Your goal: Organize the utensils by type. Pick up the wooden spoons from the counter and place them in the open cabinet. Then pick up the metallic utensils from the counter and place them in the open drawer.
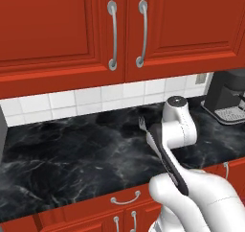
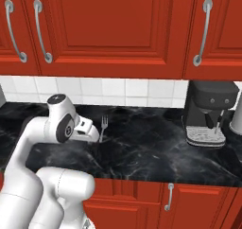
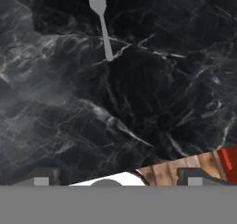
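Note:
A metallic fork point(image 3: 102, 24) lies flat on the black marble counter point(image 3: 139, 102), tines pointing away from the hand. It also lies beside the arm's wrist, the fork point(image 1: 142, 124) near the counter's middle, and the fork point(image 2: 103, 126) just right of the hand. My gripper point(image 3: 118, 177) hovers above the counter, short of the fork's handle end, open, with nothing between its fingertips point(image 3: 42, 177). The wooden spoons, the open cabinet and the open drawer are out of view.
A dark coffee machine point(image 2: 208, 112) stands on the counter at the right, against the tiled wall. Shut red upper cabinets point(image 1: 119, 29) hang over the counter. Shut red drawers and doors point(image 2: 168, 197) run below the counter's front edge.

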